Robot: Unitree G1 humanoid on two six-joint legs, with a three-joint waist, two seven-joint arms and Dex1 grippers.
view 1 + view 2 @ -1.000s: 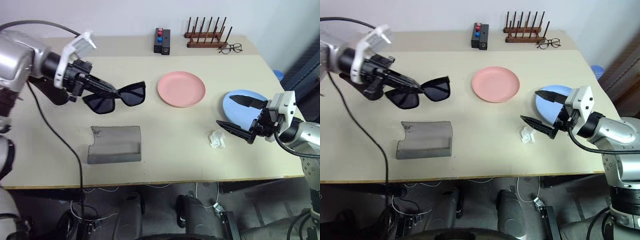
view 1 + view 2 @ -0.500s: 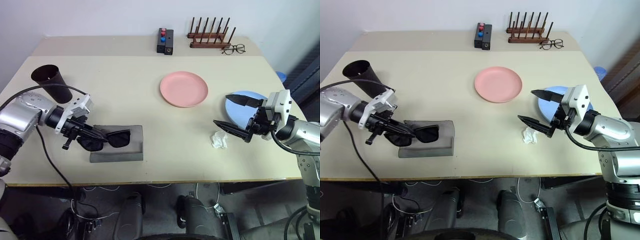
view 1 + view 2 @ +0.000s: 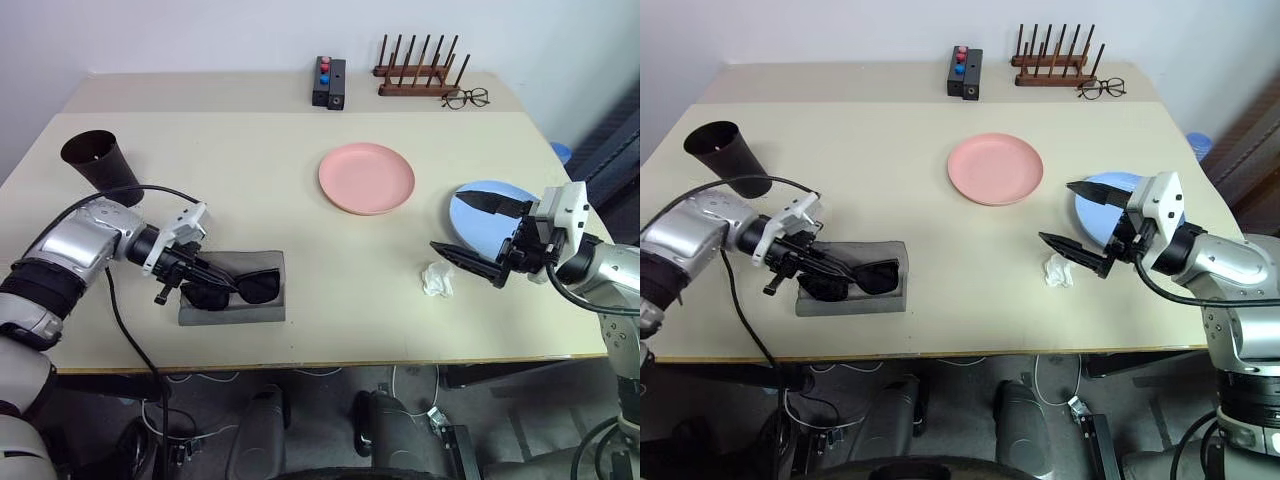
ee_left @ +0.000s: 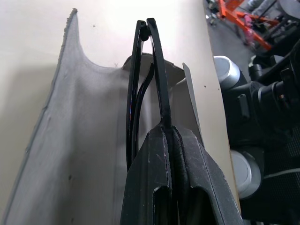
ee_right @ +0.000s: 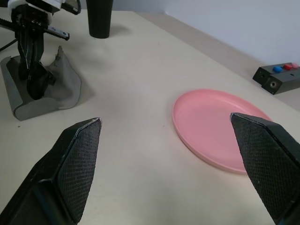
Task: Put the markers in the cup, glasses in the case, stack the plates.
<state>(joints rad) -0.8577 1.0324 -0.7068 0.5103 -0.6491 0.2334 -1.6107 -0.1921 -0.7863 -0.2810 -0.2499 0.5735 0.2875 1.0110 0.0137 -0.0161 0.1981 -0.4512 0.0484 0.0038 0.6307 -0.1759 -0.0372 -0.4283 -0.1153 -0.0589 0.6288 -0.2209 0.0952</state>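
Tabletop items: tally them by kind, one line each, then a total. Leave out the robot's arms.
Plates: 2, pink plate and blue plate
Eyewear: 2, sunglasses and clear spectacles
Case: 1, grey case
Cup: 1, dark cup
Wooden rack: 1
Button box: 1
Crumpled white scrap: 1
Total: 9

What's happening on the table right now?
The left gripper is shut on the black sunglasses, lowering them into the open grey case at the table's near left. The right gripper hangs open and idle over the light blue plate. The pink plate is unstacked mid-table, and the dark cup stands far left.
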